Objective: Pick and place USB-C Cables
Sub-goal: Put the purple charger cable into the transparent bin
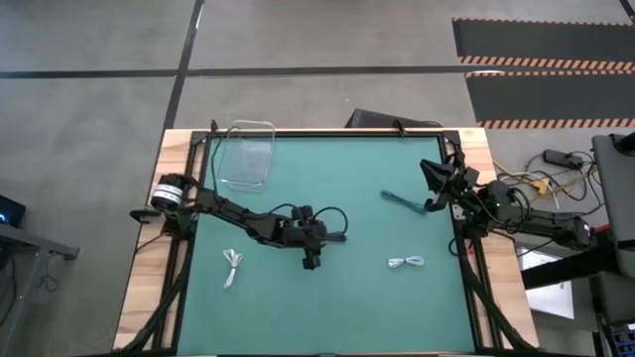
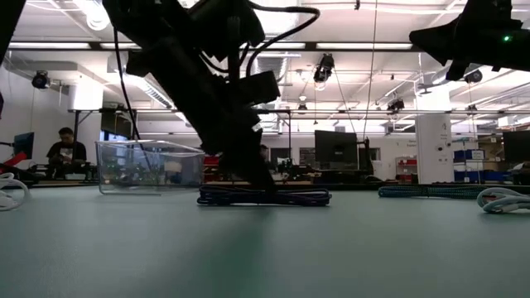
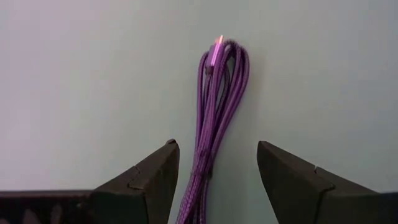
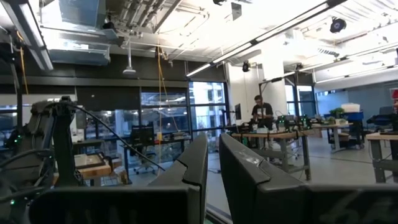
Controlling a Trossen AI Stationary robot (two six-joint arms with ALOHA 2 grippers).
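Two dark fingers [image 3: 155,180] of the left gripper [image 3: 217,180] stand wide apart, astride the purple cable [image 3: 217,106], which lies flat on the green mat [image 1: 347,297] and runs lengthwise through the gap. Neither finger touches the bundle as far as the left wrist view shows; nothing is held.

Step in hand, by my reading: closing on this bundle near mid-table. To do it well, sink until the tips sit just off the mat, keep the strands centred between the jaws, and close across the bundle's narrow width so no loop escapes. Bundle sits slightly nearer one finger; a small sideways correction would help.

Clear container [image 1: 245,156] stands at the mat's far left corner, a likely destination. One white cable [image 1: 232,266] lies near the left front, another white cable [image 1: 407,263] right of centre, and the teal cable [image 1: 402,201] by the right arm.

Right gripper [image 4: 211,180] waits raised at the table's right edge, fingers nearly closed, empty.
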